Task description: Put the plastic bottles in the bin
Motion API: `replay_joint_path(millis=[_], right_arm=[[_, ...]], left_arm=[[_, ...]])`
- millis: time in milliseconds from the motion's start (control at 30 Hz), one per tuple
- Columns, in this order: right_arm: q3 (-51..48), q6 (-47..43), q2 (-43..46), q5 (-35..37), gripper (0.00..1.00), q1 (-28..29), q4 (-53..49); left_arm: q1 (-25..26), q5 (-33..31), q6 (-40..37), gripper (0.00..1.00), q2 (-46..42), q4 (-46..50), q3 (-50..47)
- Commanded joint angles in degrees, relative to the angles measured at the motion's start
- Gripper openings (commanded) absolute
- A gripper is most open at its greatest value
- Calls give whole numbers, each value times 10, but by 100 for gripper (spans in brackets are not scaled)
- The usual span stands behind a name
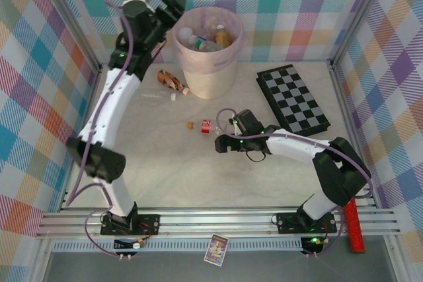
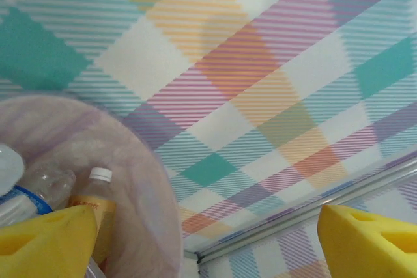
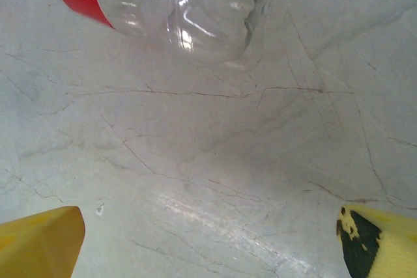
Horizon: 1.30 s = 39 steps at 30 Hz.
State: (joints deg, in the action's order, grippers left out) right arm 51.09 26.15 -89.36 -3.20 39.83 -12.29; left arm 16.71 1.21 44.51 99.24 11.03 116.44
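Observation:
The bin [image 1: 210, 74] is a pale bucket lined with a pink bag [image 2: 133, 180], standing at the back of the table. Several plastic bottles lie inside it, among them an orange one with a white cap [image 2: 99, 208] and a clear one with a blue label [image 2: 29, 194]. My left gripper [image 1: 174, 10] hovers open and empty by the bin's left rim, yellow fingertips [image 2: 45, 244] apart. A clear bottle with a red label [image 3: 176, 4] lies on the table just ahead of my open, empty right gripper [image 1: 222, 141]. A brown bottle [image 1: 172, 81] lies left of the bin.
A black-and-white checkerboard [image 1: 291, 99] lies at the back right. A small clear bottle with a white cap [image 1: 162, 96] lies beside the brown bottle; the tiny orange-brown bit [image 1: 190, 124] mid-table is the red-label bottle's cap. A red stick [image 1: 355, 226] sits by the right arm's base. Plaid walls close three sides.

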Motion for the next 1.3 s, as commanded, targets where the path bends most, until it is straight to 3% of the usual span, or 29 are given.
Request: replay_joint_path(millis=[0,233,533,700,933,1267], right_arm=[[24,-9,22,10,99,5,-28],[49,-15,49,30,99,5,-75],[82,-31,70,25,99,4,-130],[65,7,75,1,99,-5,-94],[68,76,34,-43,100,-12,1],[71,107,-22,-5,97,-18,25]], left_arm=[[-37,-13,-4,88,-64,-25,-96],[-105,11,34,89,-175,-32,-312],[-112,75,164,91,-180,-102,-532],[-80,73,200,92,-177,-125,-597],[-24,81,311,89,-179,-213,-699],[51,37,407,85,-172,-292,-797]])
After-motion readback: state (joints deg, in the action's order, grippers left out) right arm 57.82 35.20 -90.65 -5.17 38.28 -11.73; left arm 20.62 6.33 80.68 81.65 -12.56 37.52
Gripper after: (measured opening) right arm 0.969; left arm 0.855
